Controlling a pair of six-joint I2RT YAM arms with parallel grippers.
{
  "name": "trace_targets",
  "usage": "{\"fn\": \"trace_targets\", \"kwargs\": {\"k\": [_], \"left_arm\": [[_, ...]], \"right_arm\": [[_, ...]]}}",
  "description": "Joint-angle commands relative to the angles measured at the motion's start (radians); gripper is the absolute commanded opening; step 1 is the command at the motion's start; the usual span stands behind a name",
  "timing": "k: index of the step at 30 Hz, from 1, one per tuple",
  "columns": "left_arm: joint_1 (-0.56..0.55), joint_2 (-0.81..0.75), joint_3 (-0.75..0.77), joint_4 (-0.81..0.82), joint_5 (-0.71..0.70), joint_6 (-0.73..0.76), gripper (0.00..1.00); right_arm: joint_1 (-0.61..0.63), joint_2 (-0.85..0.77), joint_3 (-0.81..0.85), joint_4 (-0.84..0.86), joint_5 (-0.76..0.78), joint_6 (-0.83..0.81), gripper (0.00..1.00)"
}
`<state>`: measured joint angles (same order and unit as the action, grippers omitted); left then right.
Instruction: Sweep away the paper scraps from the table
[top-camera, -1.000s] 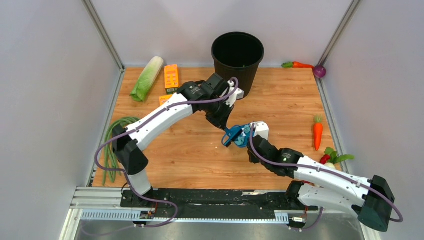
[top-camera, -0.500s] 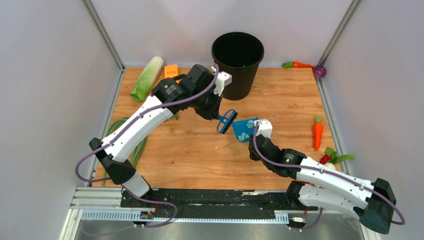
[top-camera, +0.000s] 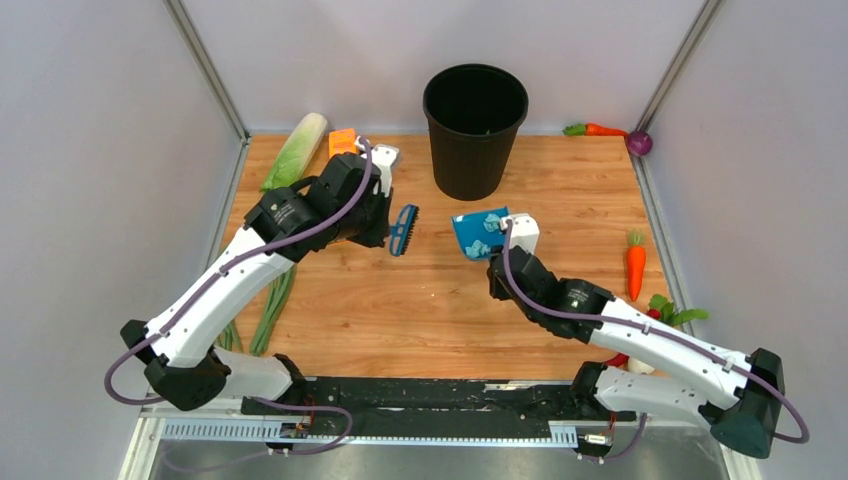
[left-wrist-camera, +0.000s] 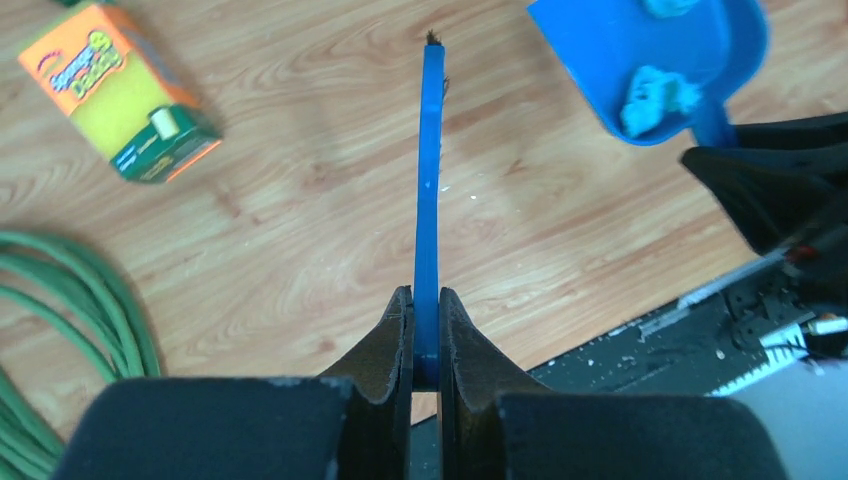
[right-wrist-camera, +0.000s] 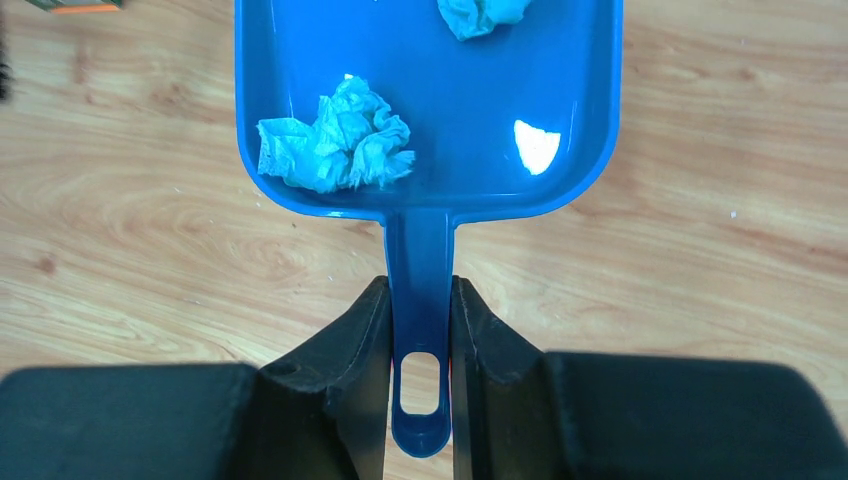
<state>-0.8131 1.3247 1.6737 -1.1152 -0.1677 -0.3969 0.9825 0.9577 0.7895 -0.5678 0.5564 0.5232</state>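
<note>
- Holding both implements at once: my left tool (left-wrist-camera: 425, 300) is pressed tight on the thin handle of the blue plastic hand brush (left-wrist-camera: 430, 170) with black bristles. The brush sticks straight out ahead of the tool.
- My right tool (right-wrist-camera: 420, 290) is pinching the narrow stem of the blue plastic dustpan (right-wrist-camera: 440, 110), and the pan spreads out just ahead of its fingertips.
- The crumpled light-teal paper scraps (right-wrist-camera: 335, 138) lie inside that pan. One wad sits just ahead and to the left of the right tool, and another sits at the pan's far end, cut off by the frame edge.
- From overhead, the brush head hangs off to the left of the right tool and apart from the pan. Bare light-brown wooden surface (top-camera: 400, 300) lies between them.
- The pan is lifted off the wood.
- I find no loose teal wads on the wood in any view. A few pale specks beside the brush are too small for me to name.
- My judgement is that the gathering is done, and what is left is to carry the pan off and tip it out.
- The round black plastic bin (top-camera: 475, 115) stands just beyond the right tool and its pan. It looks like the likely place to empty it, though that is my guess.
</note>
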Motion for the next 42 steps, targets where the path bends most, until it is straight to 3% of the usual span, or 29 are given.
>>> {"fn": "trace_targets", "kwargs": {"k": [1, 7, 14, 34, 42], "left_arm": [[0.037, -0.073, -0.133, 0.049, -0.056, -0.069, 0.0], [0.048, -0.159, -0.285, 0.081, -0.043, -0.098, 0.0], [0.049, -0.211, -0.361, 0.083, -0.009, -0.137, 0.0], [0.048, -0.331, -0.407, 0.037, 0.016, -0.217, 0.0], [0.048, -0.323, -0.381, 0.034, 0.023, -0.241, 0.0]], "right_arm": [[0.001, 0.052, 0.131, 0.008, 0.022, -0.071, 0.0], [0.001, 0.157, 0.255, 0.009, 0.008, -0.121, 0.0], [-0.005, 0.305, 0.431, 0.014, -0.007, -0.199, 0.0], [-0.237, 0.659, 0.918, 0.02, -0.249, -0.308, 0.0], [-0.353, 0.777, 1.117, 0.02, -0.381, -0.236, 0.0]]}}
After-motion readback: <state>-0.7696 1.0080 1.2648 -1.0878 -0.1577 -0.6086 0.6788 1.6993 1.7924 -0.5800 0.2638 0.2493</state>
